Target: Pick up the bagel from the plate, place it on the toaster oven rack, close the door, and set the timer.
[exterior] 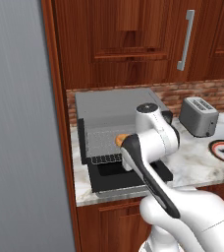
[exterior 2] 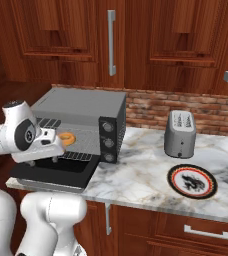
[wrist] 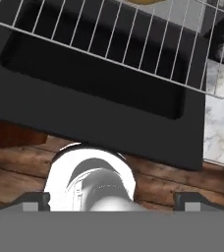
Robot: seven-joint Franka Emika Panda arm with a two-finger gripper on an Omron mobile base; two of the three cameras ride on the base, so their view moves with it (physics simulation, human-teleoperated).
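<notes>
A silver two-slot toaster (exterior 2: pixel 180 134) sits on the marble worktop (exterior 2: pixel 141 175), back near the red brick backsplash (exterior 2: pixel 186 107) and off to the right of the big black oven. Brown wooden cabinets (exterior 2: pixel 136 40) with long silver handles (exterior 2: pixel 111 42) hang above, and there are drawers with bar pulls (exterior 2: pixel 206 232) under the worktop. A tall flat grey panel (exterior: pixel 15 123) fills the left side of the left base view.

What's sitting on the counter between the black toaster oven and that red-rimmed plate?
Nothing. In the right base view, only bare marble counter lies between the toaster oven and the plate. The silver toaster stands farther back, by the brick wall.
</notes>
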